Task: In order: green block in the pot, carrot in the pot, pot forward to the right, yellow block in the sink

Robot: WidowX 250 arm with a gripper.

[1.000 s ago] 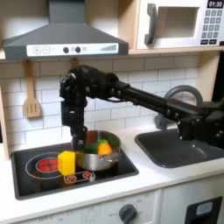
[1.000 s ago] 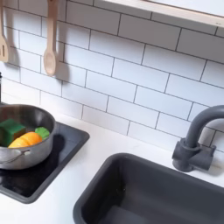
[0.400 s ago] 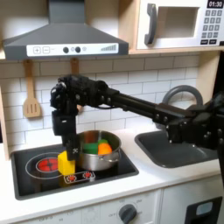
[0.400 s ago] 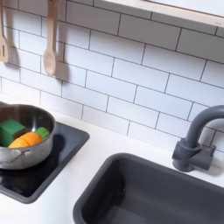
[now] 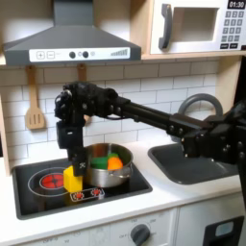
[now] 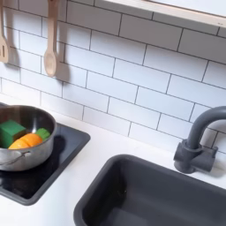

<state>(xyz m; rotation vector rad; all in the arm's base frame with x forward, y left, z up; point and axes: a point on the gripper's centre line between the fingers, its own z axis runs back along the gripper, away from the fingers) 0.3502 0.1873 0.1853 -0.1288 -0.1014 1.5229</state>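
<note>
Since a second ago the gripper [image 5: 72, 163] has sunk a little to just above the yellow block [image 5: 73, 179], at the pot's nine o'clock; finger spread cannot be told. The green block [image 6: 11, 131] and carrot [image 6: 29, 140] lie in the pot.

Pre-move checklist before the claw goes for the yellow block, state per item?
1. Green block in the pot: ok, it lies inside in both exterior views.
2. Carrot in the pot: ok, orange piece beside the green block.
3. Pot dragged clear of the yellow block: cannot tell; in the first exterior view the two look close or touching.
4. Claw over the yellow block: ok, it sits just above it in the first exterior view.
5. Claw open for the grasp: cannot tell, fingers too dark and blurred.
6. Sink free to receive the block: ok, nothing seen in the basin in the second exterior view.
</note>
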